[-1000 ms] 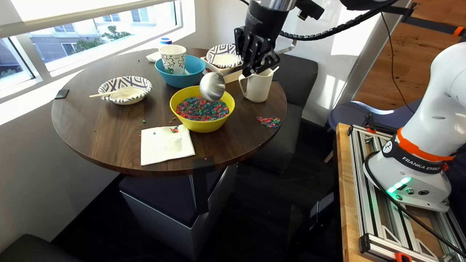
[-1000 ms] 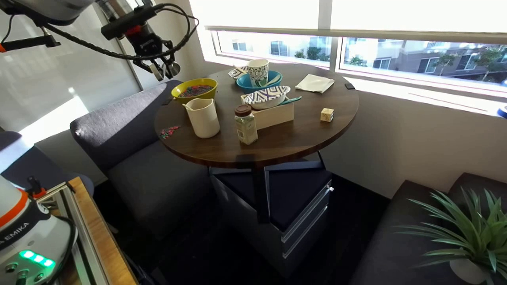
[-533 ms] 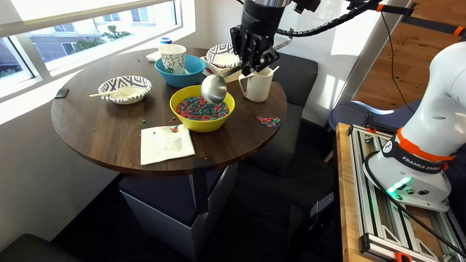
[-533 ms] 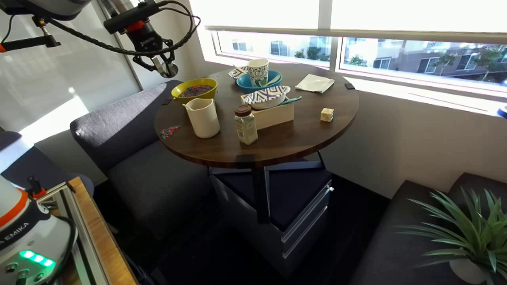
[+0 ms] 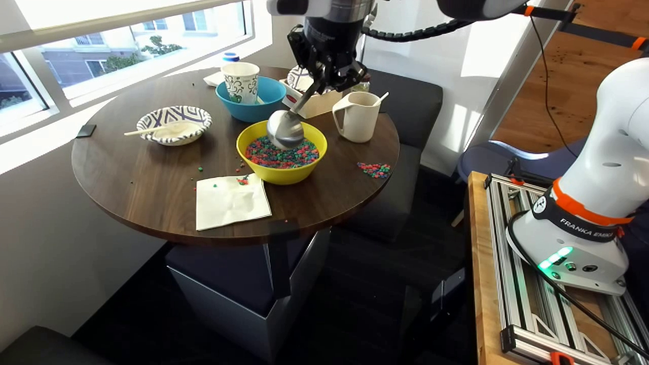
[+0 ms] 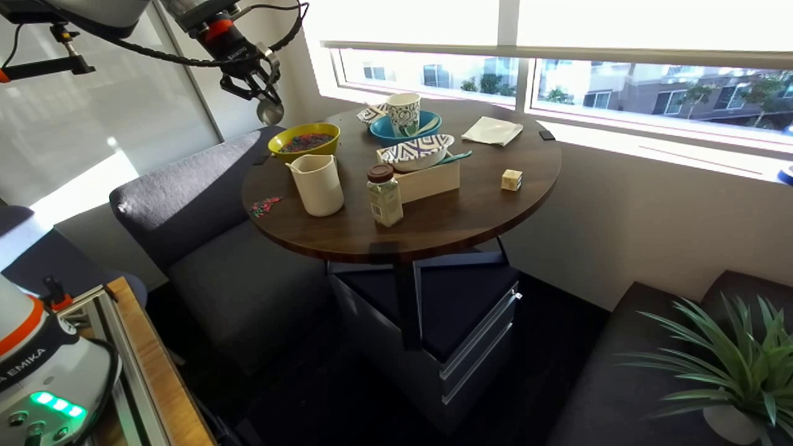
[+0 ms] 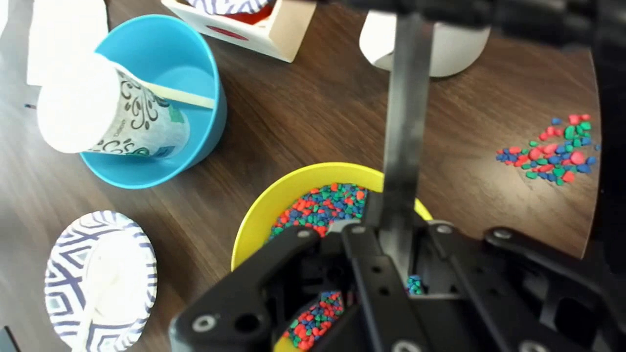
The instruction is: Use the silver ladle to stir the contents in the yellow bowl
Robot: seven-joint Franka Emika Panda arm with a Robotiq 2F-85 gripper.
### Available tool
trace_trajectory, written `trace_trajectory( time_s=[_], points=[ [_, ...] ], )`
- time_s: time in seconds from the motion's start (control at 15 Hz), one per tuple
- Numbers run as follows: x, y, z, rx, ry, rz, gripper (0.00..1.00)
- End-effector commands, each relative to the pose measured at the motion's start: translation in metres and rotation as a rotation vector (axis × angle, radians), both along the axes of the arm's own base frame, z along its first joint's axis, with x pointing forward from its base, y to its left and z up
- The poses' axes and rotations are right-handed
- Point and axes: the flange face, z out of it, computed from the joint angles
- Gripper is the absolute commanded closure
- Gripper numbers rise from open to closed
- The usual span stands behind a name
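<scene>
The silver ladle [image 5: 285,130] hangs above the yellow bowl [image 5: 281,176]. Its scoop overlaps the bowl's back part in an exterior view. In an exterior view the ladle [image 6: 271,113] shows apart from the bowl [image 6: 319,149], higher than its rim. My gripper [image 5: 324,83] is shut on the ladle's handle, also in an exterior view [image 6: 265,87]. In the wrist view the handle [image 7: 406,122] runs between the fingers [image 7: 386,220], and the scoop is hidden. The contents [image 5: 279,157], tiny red, blue and green pieces, fill the bowl's lower part and also show in the wrist view [image 7: 318,210].
A blue bowl [image 5: 276,101] holding a paper cup [image 5: 241,83] stands behind the yellow bowl. A white pitcher [image 5: 358,119], a wooden box [image 6: 433,184] and a jar [image 6: 385,201] are nearby. A patterned bowl [image 5: 174,133], a napkin [image 5: 230,205] and spilled pieces [image 5: 374,170] lie around.
In an exterior view my gripper has moved left and the ladle's handle has become steeper. The scoop has moved slightly left and down. The bowl has not moved.
</scene>
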Motion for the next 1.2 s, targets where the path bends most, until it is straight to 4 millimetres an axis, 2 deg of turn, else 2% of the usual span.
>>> trace_trajectory(
  time_s=[0.0, 0.07, 0.13, 0.27, 0.33, 0.47, 0.8, 1.13],
  points=[
    [0.034, 0.020, -0.015, -0.173, 0.055, 0.074, 0.97],
    [0.039, 0.022, -0.010, -0.104, -0.012, 0.065, 0.97],
    [0.022, 0.018, -0.010, -0.105, 0.023, 0.053, 0.92],
    [0.035, 0.021, -0.013, -0.099, 0.014, 0.058, 0.92],
    [0.037, 0.021, -0.012, -0.098, 0.013, 0.057, 0.98],
    [0.045, 0.016, -0.019, -0.169, 0.015, 0.011, 0.97],
    [0.049, 0.015, -0.042, -0.237, 0.109, -0.047, 0.97],
    [0.060, 0.023, -0.055, -0.178, 0.093, -0.112, 0.98]
  ],
)
